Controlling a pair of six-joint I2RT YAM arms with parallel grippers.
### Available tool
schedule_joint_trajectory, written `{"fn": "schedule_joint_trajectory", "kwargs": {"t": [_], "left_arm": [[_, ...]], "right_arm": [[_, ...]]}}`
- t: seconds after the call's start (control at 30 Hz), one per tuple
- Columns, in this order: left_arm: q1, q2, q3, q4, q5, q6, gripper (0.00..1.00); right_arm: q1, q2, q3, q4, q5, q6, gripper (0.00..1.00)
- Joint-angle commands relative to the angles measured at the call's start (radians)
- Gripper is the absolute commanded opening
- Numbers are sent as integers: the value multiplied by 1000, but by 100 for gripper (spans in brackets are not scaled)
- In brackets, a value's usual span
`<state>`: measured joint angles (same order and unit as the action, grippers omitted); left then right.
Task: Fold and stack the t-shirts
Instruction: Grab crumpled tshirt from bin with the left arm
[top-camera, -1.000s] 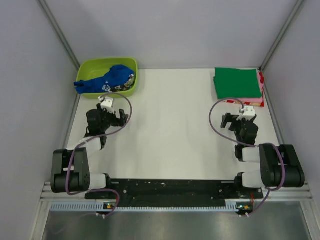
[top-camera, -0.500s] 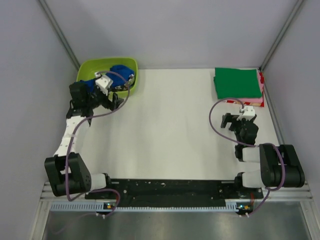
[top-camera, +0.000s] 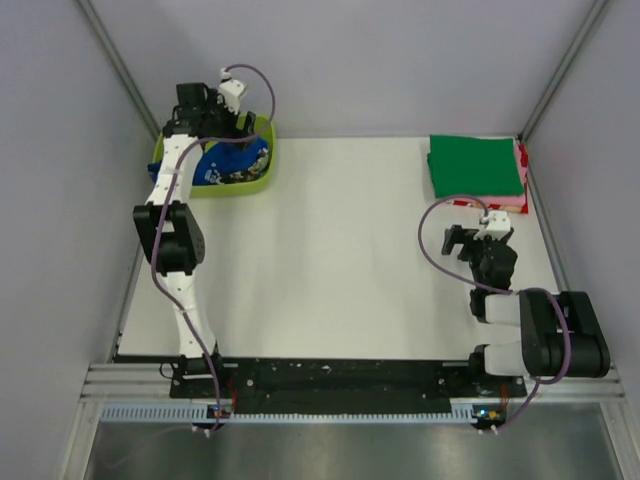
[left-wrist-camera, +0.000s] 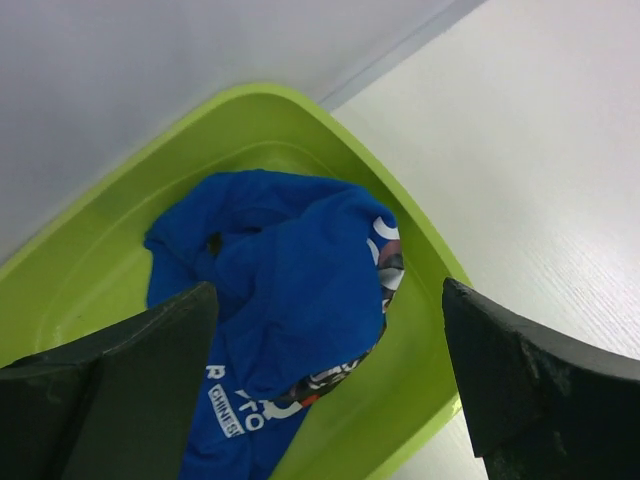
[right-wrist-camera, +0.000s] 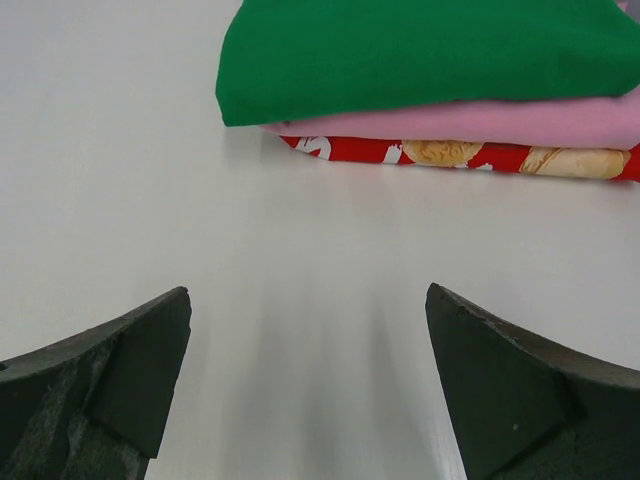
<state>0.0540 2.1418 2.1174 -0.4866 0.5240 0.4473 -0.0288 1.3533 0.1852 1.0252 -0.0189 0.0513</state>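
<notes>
The white table (top-camera: 340, 260) takes up most of the view from above. The left arm (top-camera: 168, 225) is stretched out long, from the near edge all the way to the far left corner. The right arm (top-camera: 545, 335) is folded up close to its base on the right side. In the far left corner sits a lime-green tub (top-camera: 262, 172). In the far right corner lies a neat stack of three folded shirts. The green shirt (right-wrist-camera: 420, 50) is on top, the pink shirt (right-wrist-camera: 500, 120) is in the middle, and the red shirt (right-wrist-camera: 350, 148), with white letters and tan pictures along its edge, is at the bottom, flat on the table. The blue shirt (left-wrist-camera: 290, 290) is inside the tub, all bunched up and not folded. Some white letters and a bit of black and white print show on it. The left gripper (left-wrist-camera: 329, 290) hangs over the tub, right above the blue shirt. Its two black fingers (left-wrist-camera: 130, 370) are spread wide, one on each side of the shirt, and they hold nothing. The right gripper (right-wrist-camera: 307, 295) is low over the table and points at the stack. It is near the stack but not touching it. Its fingers are spread wide too, with only bare table between them.
</notes>
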Motion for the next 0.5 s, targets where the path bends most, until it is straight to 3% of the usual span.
{"fn": "schedule_joint_trajectory", "kwargs": {"t": [0.0, 0.23, 0.3, 0.37, 0.43, 0.47], "left_arm": [[-43, 122, 147, -192, -87, 57, 98], [-49, 257, 171, -66, -300, 34, 95], [-49, 270, 191, -66, -309, 21, 73], [-49, 256, 181, -55, -291, 13, 36], [-49, 239, 170, -44, -265, 16, 16], [-49, 230, 168, -43, -260, 22, 0]], "right_arm": [[7, 6, 28, 39, -13, -11, 99], [4, 6, 28, 39, -13, -13, 99], [6, 6, 26, 41, -13, -13, 99], [4, 6, 28, 41, -13, -13, 99], [6, 6, 26, 42, -13, -13, 99], [4, 6, 26, 41, -13, -11, 99]]}}
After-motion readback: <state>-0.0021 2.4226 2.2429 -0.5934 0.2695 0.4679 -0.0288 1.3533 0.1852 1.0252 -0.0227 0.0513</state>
